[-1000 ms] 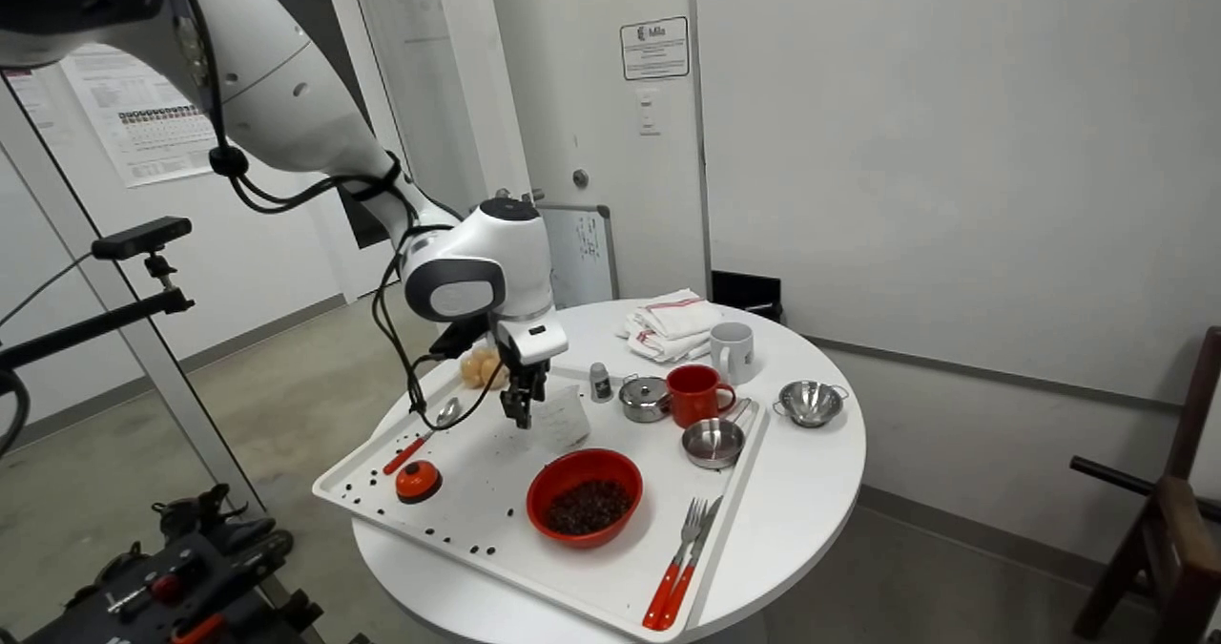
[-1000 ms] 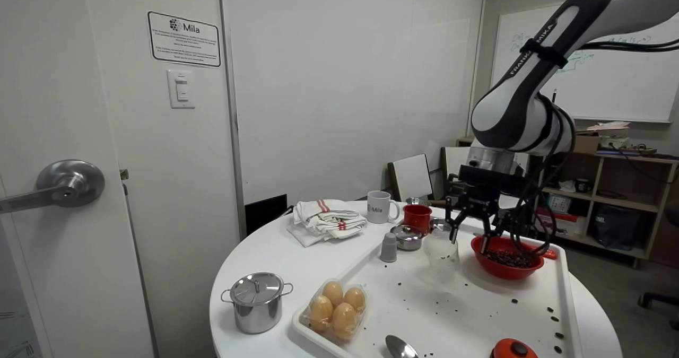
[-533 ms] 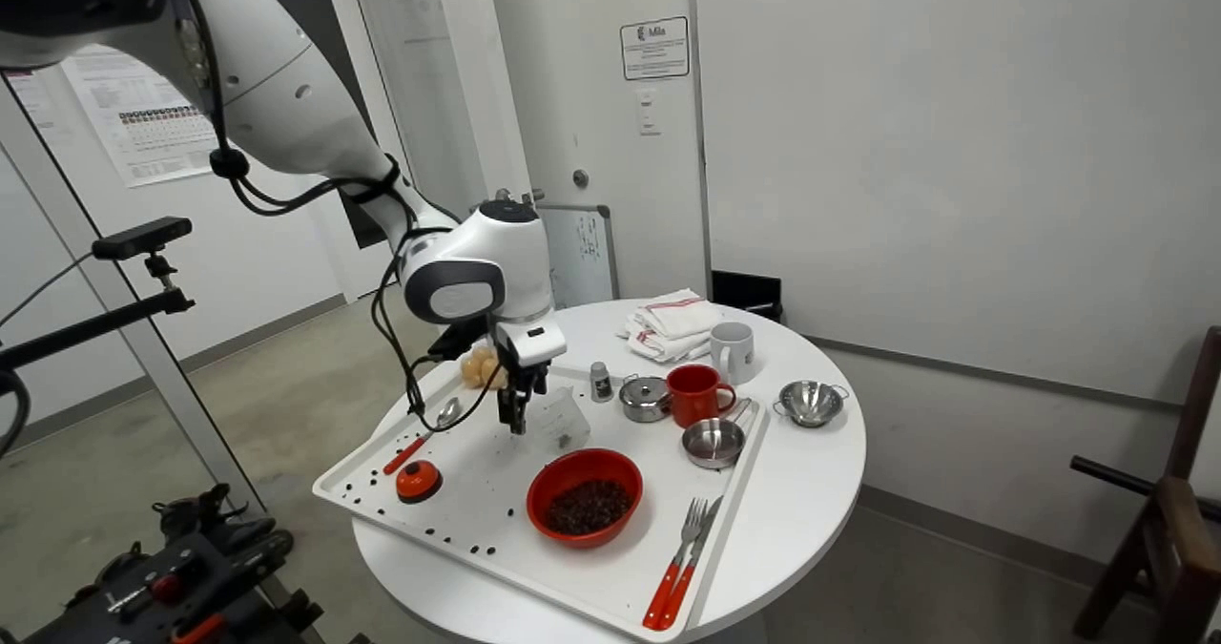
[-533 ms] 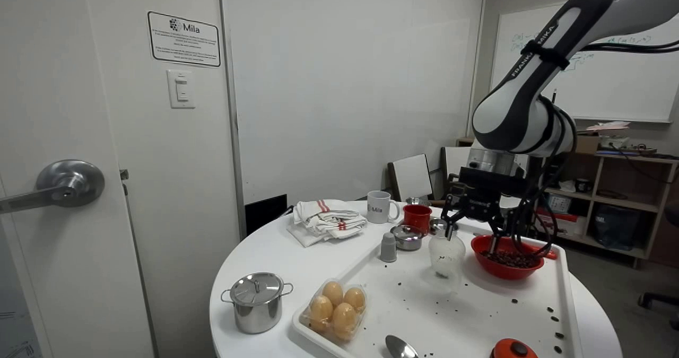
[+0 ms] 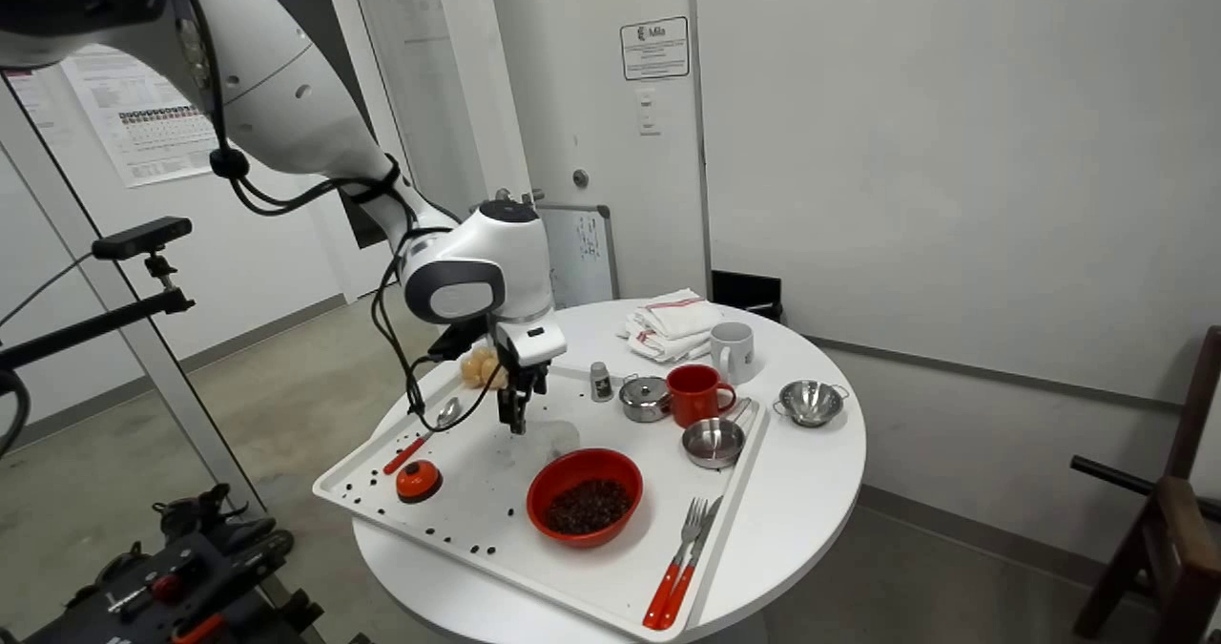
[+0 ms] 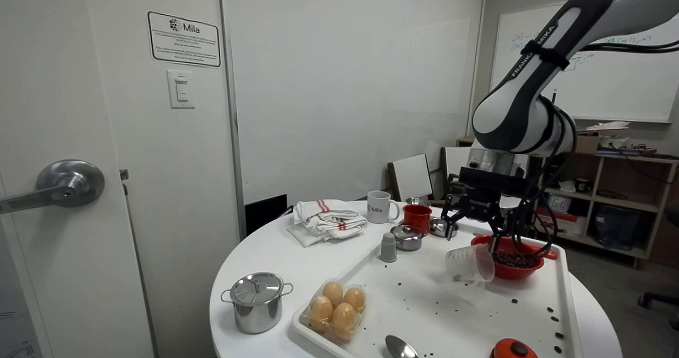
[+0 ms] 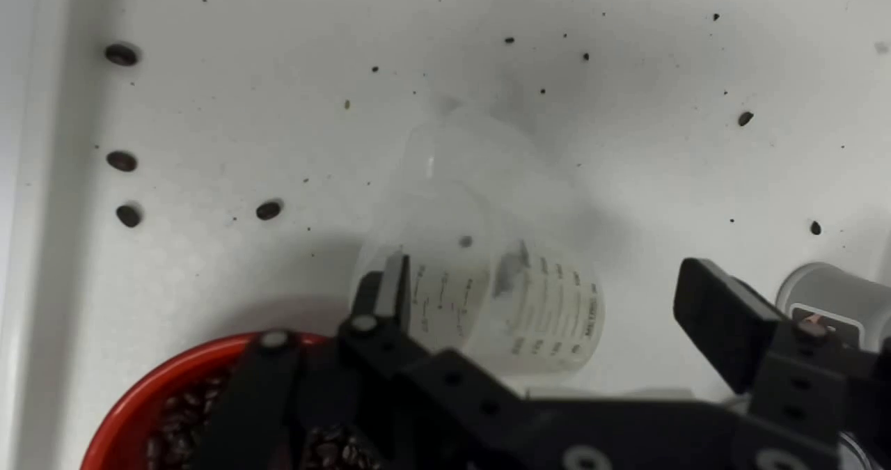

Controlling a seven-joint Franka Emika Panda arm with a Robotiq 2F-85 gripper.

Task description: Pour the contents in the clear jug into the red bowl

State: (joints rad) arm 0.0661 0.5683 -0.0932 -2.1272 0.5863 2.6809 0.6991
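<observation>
Jug of clear plastic lies tipped on its side just below the pincer; half a second ago it showed as a taller shape under the same fingers, and now its mouth faces away from the grey shaker. The fingers stand well apart, wider than a second ago, and the wrist view puts the jug in the space between them, nearer one fingertip; whether they touch I can't tell. The red bowl sits just beside the jug, also below the pincer, with dark beans in it, looking the same as before. Loose beans are strewn over the white tray beneath the pincer. As for lettering, measuring marks run along the jug's wall, and under the pincer I make out what looks like METRIC beside figures too blurred to read. Past the pincer's other finger, the shaker wears a small picture label. The arm above the pincer says FRANKA along its dark stripe. Beyond the pincer, a pale mug carries the name Mila, and well apart from the pincer a wall sign shows Mila again over lines of fine print. Behind the arm, a whiteboard bears green scrawl I can't make out.
</observation>
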